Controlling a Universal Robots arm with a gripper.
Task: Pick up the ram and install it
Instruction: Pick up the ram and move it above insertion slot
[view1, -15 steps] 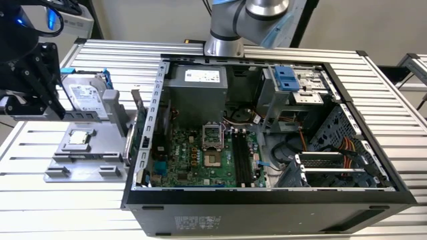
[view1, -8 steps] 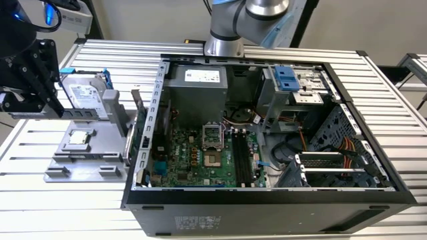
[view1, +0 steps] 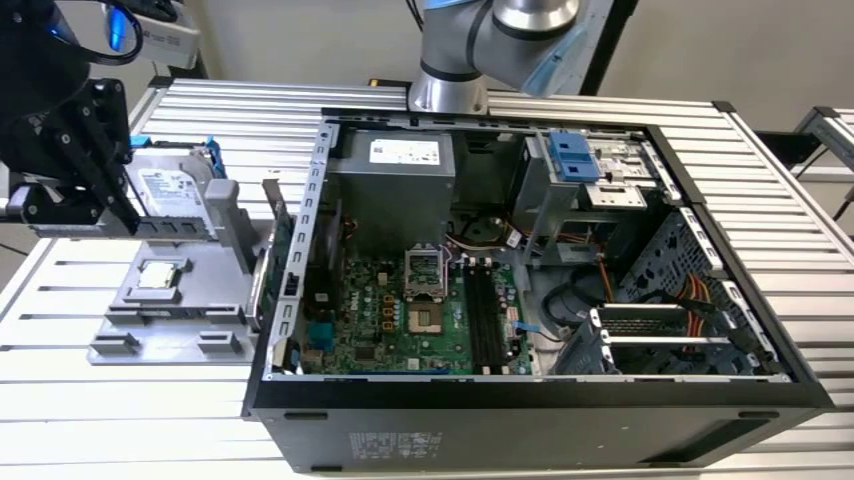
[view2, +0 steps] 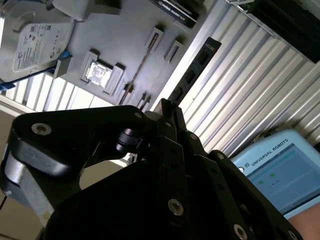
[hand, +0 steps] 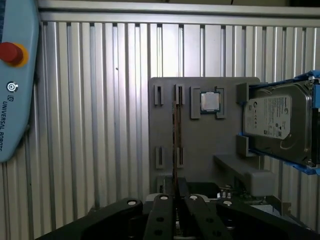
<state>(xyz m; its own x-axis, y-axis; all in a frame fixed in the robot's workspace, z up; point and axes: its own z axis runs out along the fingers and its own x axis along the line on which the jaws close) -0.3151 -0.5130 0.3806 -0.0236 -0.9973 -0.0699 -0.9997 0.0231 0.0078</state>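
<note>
One ram (hand: 176, 131) is a thin stick standing on edge in the slots of the grey fixture (hand: 200, 140); in the second wrist view it shows as a narrow line (view2: 142, 65). My gripper (hand: 178, 196) hangs above the fixture's end, holding another ram stick between its closed fingers. In the exterior view the gripper (view1: 130, 212) is at the far left, over the fixture (view1: 174, 310). The long black motherboard slots (view1: 483, 315) lie inside the open computer case (view1: 534, 400).
On the same fixture sit a silver hard drive in a blue bracket (hand: 276, 122) and a small square processor chip (hand: 210, 102). A light blue teach pendant (hand: 15, 85) lies on the ribbed metal table (hand: 90, 125). The arm's base (view1: 447, 90) stands behind the case.
</note>
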